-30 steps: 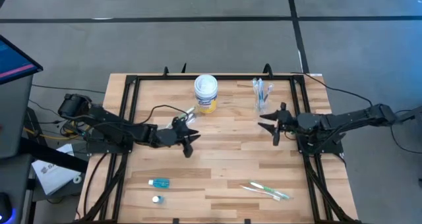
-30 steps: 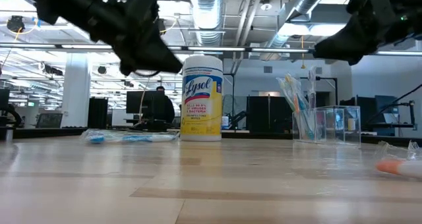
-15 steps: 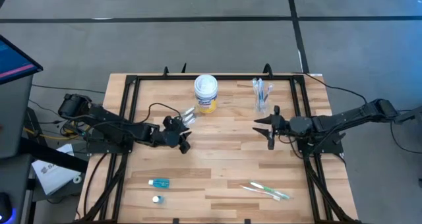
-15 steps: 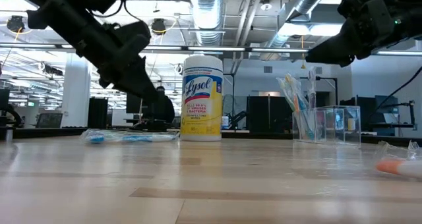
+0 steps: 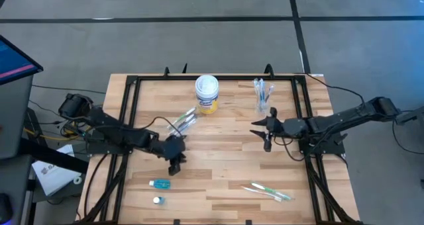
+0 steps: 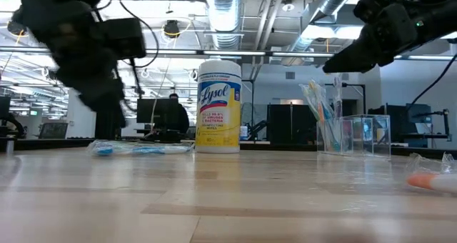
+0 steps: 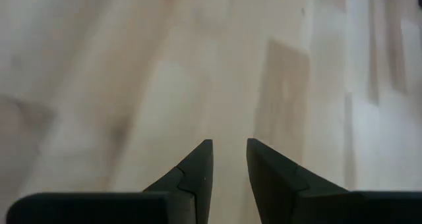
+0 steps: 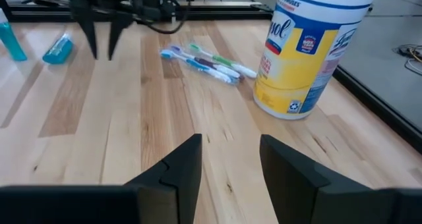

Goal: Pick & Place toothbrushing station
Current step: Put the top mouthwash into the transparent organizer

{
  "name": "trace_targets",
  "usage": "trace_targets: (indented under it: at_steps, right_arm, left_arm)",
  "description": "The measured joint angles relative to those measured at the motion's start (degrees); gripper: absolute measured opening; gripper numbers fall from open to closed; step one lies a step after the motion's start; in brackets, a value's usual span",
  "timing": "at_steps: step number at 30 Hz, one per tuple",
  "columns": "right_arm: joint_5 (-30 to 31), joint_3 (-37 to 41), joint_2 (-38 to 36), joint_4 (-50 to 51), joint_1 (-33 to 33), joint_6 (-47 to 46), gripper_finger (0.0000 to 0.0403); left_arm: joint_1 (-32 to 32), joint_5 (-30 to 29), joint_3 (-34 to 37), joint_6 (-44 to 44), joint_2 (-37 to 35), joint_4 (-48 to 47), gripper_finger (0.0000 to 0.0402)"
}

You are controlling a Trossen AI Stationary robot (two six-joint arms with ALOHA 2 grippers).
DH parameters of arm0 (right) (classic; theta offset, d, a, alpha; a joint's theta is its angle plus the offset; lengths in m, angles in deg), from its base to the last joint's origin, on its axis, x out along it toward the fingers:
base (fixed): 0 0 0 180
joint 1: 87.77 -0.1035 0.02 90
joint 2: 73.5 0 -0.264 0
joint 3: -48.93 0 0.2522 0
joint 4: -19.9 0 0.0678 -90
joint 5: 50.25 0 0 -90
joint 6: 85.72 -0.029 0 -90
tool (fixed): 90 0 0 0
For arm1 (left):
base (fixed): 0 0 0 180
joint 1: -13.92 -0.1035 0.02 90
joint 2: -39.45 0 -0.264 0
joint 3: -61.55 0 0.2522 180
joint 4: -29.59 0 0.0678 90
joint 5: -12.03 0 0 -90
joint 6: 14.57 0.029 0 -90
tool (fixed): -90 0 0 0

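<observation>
High view: loose toothbrushes (image 5: 182,121) beside the yellow-labelled canister (image 5: 207,94), long axis on a diagonal from near the canister's base toward the table's left front; lying flat on the wood. Second group of toothbrushes (image 5: 268,191) near the front right of the table (image 5: 225,165), long axis nearly along the front edge, slightly slanted. Further brushes standing upright in clear cups (image 5: 263,96) at the back right. Small blue tube (image 5: 159,183) lying near the front left, long axis parallel to the front edge, with a small white-capped blue bottle just in front of it. Left gripper (image 5: 175,160) over bare wood between the loose toothbrushes and the blue tube, pointing down toward the front edge; fingers (image 7: 198,171) parted by a narrow gap in the left wrist view, nothing between them, nothing touched. Left arm stretched low from the table's left side. Right gripper (image 5: 264,136) raised above the table right of centre, in front of the cups, aimed toward the table's middle; fingers (image 8: 181,168) moderately apart in the right wrist view, empty. Right arm reaching in from the right edge, roughly level.
</observation>
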Motion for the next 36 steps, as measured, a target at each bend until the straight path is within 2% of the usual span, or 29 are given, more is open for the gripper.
trace_targets:
  at_steps: [8, 15, 20, 27, 36]
  right_arm:
    - [0.0, -0.3, 0.9, -0.1, 0.0, 0.0, 0.0143]
    - [0.0, -0.3, 0.9, -0.2, 0.0, -0.1, 0.0143]
    - [0.0, -0.3, 0.9, -0.2, 0.0, -0.1, 0.0143]
    - [0.0, -0.3, 0.9, 0.0, 0.0, -0.5, 0.0143]
    - [0.0, -0.3, 0.9, 0.1, 0.0, -0.6, 0.0143]
  left_arm:
    - [8.6, 1.2, 0.0, -9.8, -1.3, -5.8, 0.0089]
    - [15.5, 1.8, -0.1, -19.8, -6.7, -12.2, 0.0089]
    - [18.3, 3.3, 0.0, -26.7, -9.0, -16.2, 0.0089]
    - [21.0, 5.7, 0.0, -32.4, -8.5, -20.8, 0.0089]
    - [23.2, 7.5, 0.0, -35.7, -8.5, -22.0, 0.0089]
